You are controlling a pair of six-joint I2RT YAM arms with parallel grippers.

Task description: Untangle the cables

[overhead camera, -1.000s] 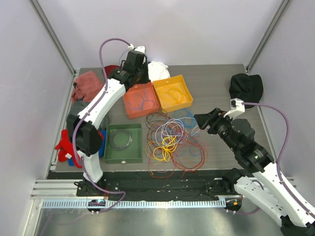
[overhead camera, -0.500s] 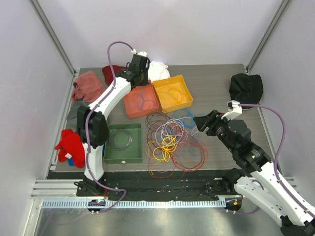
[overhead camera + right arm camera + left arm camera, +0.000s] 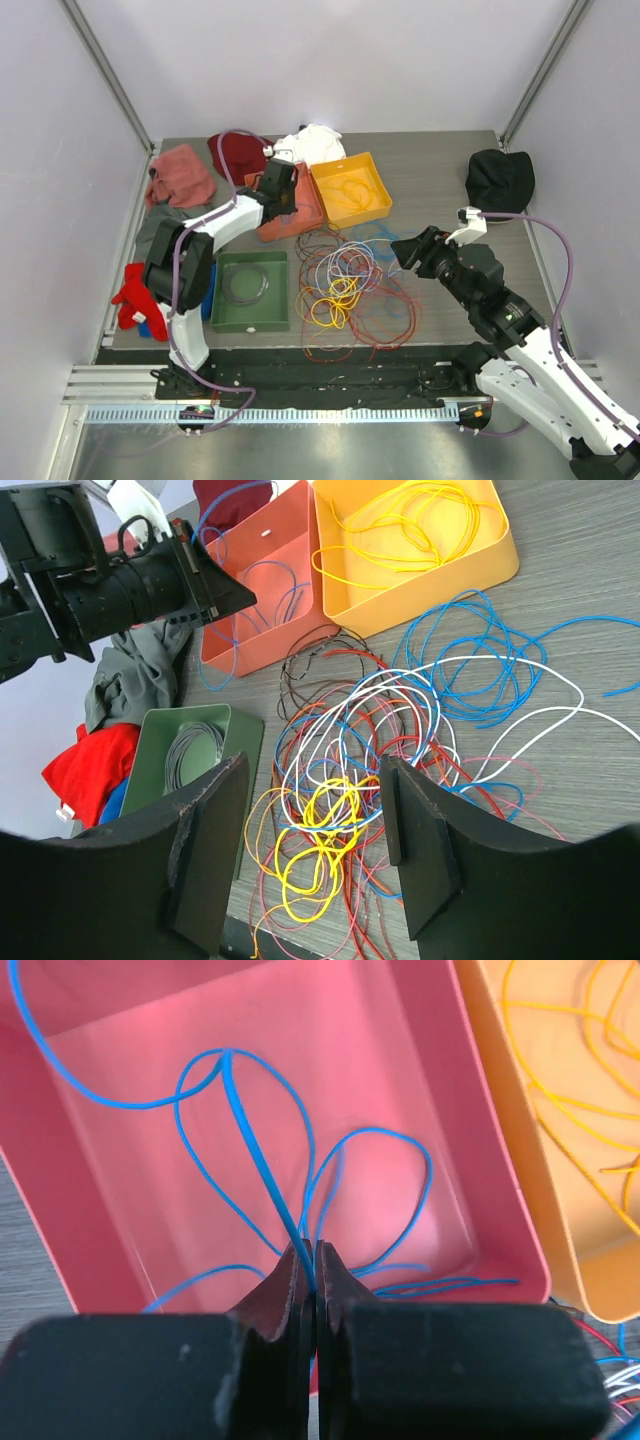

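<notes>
- Left gripper: the fingers are pressed fully together and pinch one blue cable at the very tips. Nothing else is in the grip.
- Blue cable, location: it lies inside the red bin with its loops spread over the floor. One strand climbs past the far-left wall.
- Blue cable, orientation: in the left wrist view a doubled strand runs straight from the fingertips, away and slightly leftward toward the bin's far wall. Take that as its long axis; the loops fan out on either side.
- Right gripper: the fingers are spread wide and hold nothing. It hangs beside the right edge of the remaining cables, which lie tangled on the table in front of the bins.
- Already binned: a yellow cable in the orange bin and a grey cable in the green bin.
- Step, as judged: you are depositing the blue cable.
- Next move, as judged: part the left fingers, lift clear without dragging the loops out, and watch the stray strand.
</notes>
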